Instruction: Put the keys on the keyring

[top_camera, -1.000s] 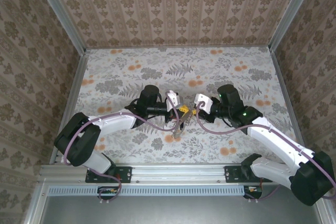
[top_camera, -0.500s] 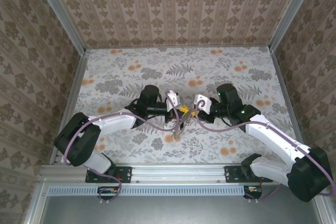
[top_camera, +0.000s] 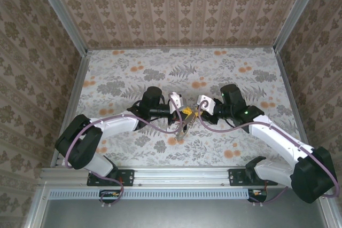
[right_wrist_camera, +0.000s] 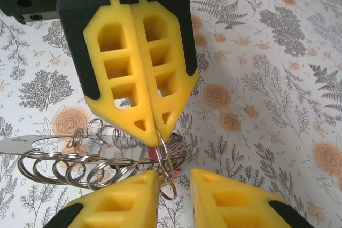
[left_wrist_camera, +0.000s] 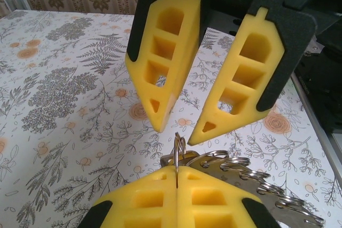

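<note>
Keyring (right_wrist_camera: 163, 156), a thin metal loop, stands on edge between the yellow fingertips of the left gripper (right_wrist_camera: 152, 127), whose jaws are pressed together on it. Its lower arc dips into the gap of the right gripper (right_wrist_camera: 174, 177), whose yellow fingers are spread apart. Whether either finger touches the wire cannot be told. A bunch of linked metal rings (right_wrist_camera: 64, 169) trails off beside the loop. Seen from above, both grippers meet nose to nose over the middle of the flowered table (top_camera: 160, 73).

Overhead, plus opposed wrist close-ups on keyring (left_wrist_camera: 179, 147)
</note>
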You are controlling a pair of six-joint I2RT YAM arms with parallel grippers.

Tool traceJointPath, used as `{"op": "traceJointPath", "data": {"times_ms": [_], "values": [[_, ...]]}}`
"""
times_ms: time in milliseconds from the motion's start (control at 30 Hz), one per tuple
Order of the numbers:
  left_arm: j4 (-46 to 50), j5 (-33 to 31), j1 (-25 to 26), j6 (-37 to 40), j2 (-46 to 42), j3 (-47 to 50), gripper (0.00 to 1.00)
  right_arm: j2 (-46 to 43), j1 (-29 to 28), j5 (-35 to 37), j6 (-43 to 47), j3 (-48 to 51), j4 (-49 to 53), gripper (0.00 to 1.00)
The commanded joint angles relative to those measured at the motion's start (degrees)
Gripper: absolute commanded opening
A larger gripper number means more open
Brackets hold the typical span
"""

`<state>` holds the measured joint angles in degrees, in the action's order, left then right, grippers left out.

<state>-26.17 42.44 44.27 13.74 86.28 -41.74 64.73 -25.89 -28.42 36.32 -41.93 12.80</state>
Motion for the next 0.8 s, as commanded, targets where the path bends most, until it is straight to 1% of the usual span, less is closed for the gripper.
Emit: {"op": "traceJointPath", "data": {"times_ms": [0, 167, 400, 533, 767], "values": [[-0.71, 2.09, 0.41, 1.30, -1.29, -0.42, 0.00, 1.04, 0.39, -2.16, 1.47, -1.65, -0.41, 0.24], [-0.75, 2.04, 0.45, 1.24, -1.33, -0.36, 0.00, 2.00, 0.49, -3.08, 1.18, -1.43, -1.53, 0.23], [-0.90, 1.75, 0.47, 1.16, -1.24, -0.45, 0.00, 3.29, 0.61, -4.25, 0.64, -1.83, -2.61, 0.09], [-0.56, 1.15, 0.44, 1.36, -1.20, -0.49, 0.00, 2.78, 0.66, -4.21, 1.07, -2.51, -1.28, 0.00], [9.77, -0.47, 0.55, 7.00, -0.51, -4.07, 0.18, 2.33, 0.57, -4.29, 2.70, -5.55, 5.10, 0.00]]}}
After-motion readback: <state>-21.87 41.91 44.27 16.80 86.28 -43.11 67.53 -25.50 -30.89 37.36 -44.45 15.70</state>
